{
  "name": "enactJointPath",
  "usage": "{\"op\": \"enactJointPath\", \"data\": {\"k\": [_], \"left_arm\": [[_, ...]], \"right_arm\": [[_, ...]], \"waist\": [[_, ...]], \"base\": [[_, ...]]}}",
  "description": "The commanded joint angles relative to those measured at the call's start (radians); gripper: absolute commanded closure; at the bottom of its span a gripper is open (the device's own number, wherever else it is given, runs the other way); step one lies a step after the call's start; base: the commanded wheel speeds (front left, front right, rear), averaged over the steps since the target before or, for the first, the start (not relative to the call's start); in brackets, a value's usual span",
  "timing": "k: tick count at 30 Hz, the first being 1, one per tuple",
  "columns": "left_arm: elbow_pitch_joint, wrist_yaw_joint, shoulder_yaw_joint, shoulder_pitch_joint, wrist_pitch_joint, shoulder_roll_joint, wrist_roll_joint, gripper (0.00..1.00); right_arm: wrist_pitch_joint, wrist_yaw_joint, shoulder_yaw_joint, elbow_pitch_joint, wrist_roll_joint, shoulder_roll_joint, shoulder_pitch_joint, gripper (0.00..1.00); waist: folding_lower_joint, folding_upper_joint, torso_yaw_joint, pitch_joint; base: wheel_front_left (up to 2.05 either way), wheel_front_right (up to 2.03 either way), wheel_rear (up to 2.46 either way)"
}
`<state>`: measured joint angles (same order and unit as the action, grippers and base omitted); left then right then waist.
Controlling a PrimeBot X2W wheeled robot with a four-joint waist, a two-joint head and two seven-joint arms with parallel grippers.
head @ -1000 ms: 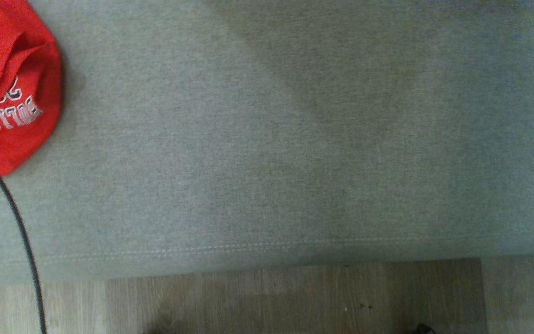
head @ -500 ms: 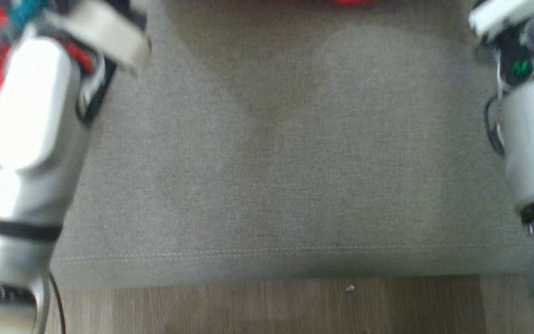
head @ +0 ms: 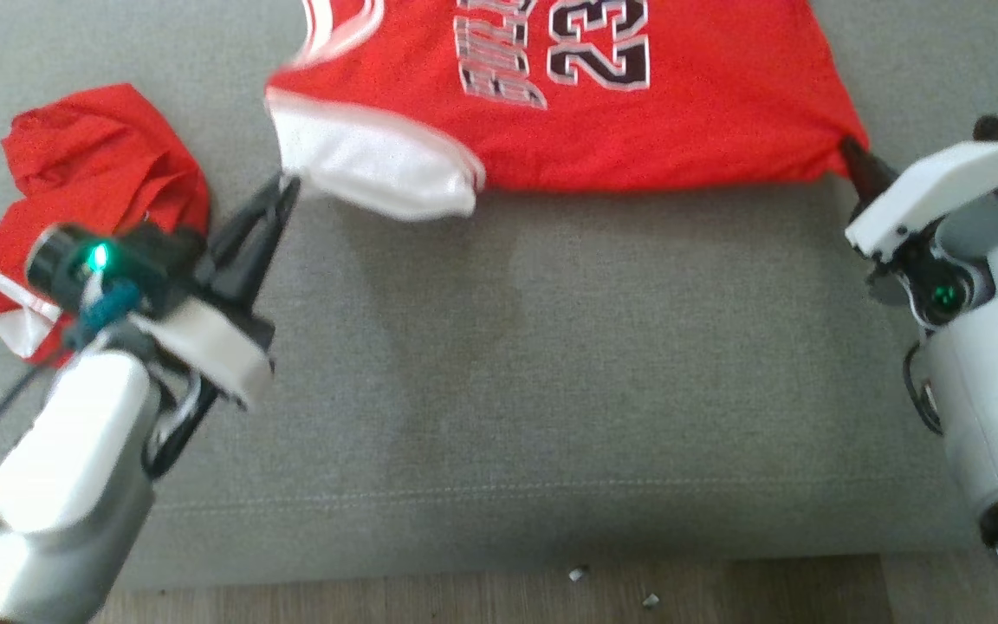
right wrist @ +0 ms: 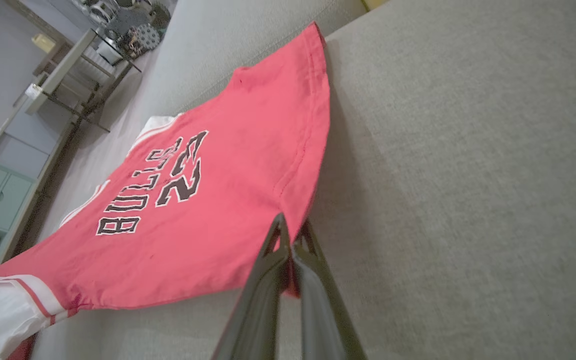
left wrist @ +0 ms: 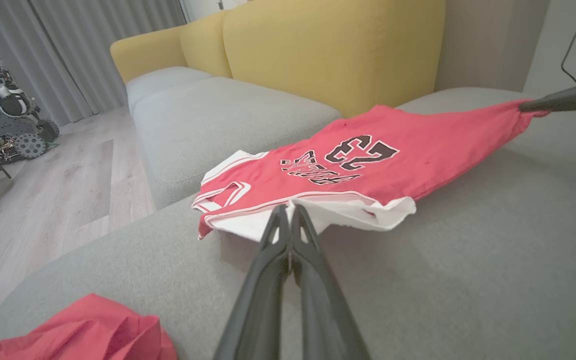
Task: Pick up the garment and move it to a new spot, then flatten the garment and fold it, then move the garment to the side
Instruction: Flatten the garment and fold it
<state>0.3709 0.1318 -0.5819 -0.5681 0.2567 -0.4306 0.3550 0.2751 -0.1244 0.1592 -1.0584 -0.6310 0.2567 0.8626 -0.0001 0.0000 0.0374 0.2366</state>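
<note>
While pinching opposite ends of the jersey [head: 638, 113] with left gripper [head: 287, 186] and right gripper [head: 850, 156] both clenched on cloth, holding it stretched taut near the back edge of the sofa seat [head: 551, 364], ready to lay flat

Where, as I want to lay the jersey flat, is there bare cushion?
The broad middle of the cushion is free, bordered by the jersey behind, the front seam, and the left arm and right arm at the sides. Crowded at the left, by the red heap.
</note>
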Motion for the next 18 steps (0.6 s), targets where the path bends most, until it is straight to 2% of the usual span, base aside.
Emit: {"op": "enactJointPath", "data": {"k": [1,12,18], "left_arm": [[-0.036,-0.001,0.030,-0.019,0.005,-0.053,0.004,1.00],[-0.104,-0.001,-0.052,0.092,-0.031,-0.159,-0.003,1.00],[-0.152,-0.001,-0.077,0.127,-0.049,-0.186,0.011,1.00]], "right_arm": [[0.006,-0.006,0.021,0.038,0.000,0.010,-0.007,1.00],[0.111,-0.006,0.121,0.100,-0.032,0.066,-0.082,1.00],[0.220,-0.006,0.159,0.157,-0.101,0.115,-0.127,1.00]], "waist": [[0.0001,0.0000,0.003,-0.015],[0.0001,0.0000,0.013,-0.047],[0.0001,0.0000,0.028,-0.048]], "base": [[0.00,0.00,0.00],[0.00,0.00,0.00],[0.00,0.00,0.00]]}}
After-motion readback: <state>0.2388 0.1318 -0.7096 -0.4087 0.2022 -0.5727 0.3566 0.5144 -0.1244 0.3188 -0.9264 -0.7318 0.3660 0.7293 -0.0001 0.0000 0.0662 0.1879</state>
